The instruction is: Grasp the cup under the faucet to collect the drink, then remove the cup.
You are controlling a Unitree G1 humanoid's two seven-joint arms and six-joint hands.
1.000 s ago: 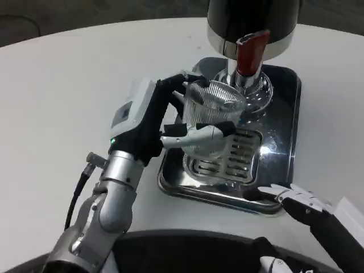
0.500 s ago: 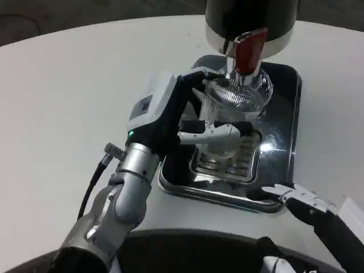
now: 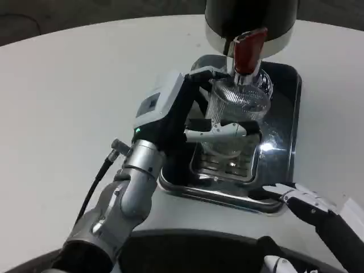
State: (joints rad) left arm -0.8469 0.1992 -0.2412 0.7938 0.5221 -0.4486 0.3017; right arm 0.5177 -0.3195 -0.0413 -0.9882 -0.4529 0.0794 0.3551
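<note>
Left hand [image 3: 187, 116] held the cup [image 3: 234, 116] under the faucet [image 3: 245, 51].
Clear, ribbed cup, fingers [image 3: 219, 132] wrapped around it; right hand [image 3: 318, 213] open, lower right.

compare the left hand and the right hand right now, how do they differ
The left hand grips the clear ribbed cup under the red faucet lever; the right hand holds nothing. The left hand is raised over the steel drip tray; the right hand hovers at the tray's near corner, fingers extended. Both have white and black fingers.
</note>
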